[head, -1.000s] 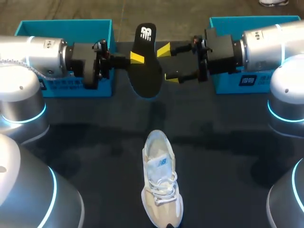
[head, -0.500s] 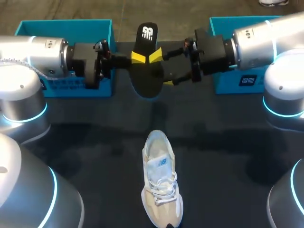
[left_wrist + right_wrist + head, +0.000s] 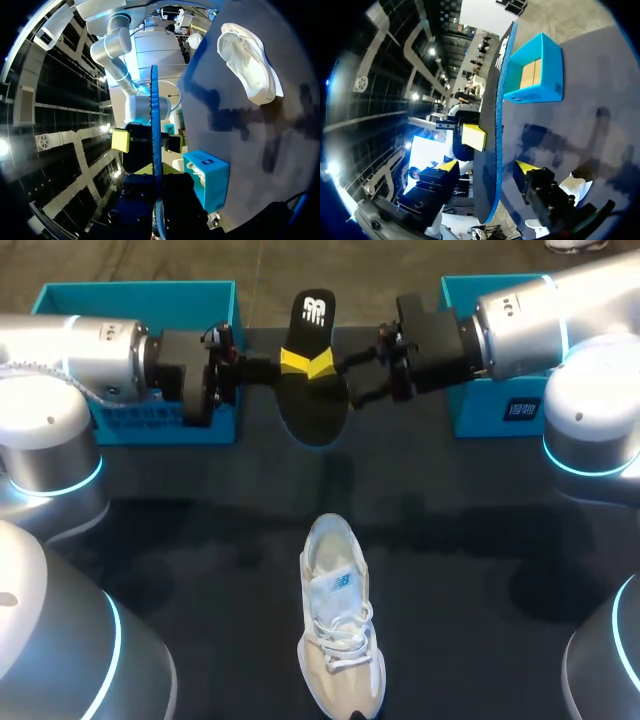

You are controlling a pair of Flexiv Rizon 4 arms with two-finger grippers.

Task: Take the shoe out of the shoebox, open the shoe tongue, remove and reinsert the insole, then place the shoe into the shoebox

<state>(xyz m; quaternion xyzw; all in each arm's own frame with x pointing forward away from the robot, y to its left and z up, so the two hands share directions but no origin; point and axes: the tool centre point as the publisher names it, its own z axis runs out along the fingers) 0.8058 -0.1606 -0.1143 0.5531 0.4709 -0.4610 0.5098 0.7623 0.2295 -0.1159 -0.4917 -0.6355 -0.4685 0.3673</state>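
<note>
- Insole [image 3: 312, 390]: aloft, beyond the heel end of the shoe [image 3: 338, 620].
- Left gripper [image 3: 289, 362]: clamped on the insole's edge.
- Right gripper [image 3: 338, 382]: fingers wide, straddling the insole, gaps visible either side.
- Shoe: upright on the table.

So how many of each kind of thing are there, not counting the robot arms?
Blue boxes: 2
Shoe: 1
Insole: 1
Total: 4
</note>
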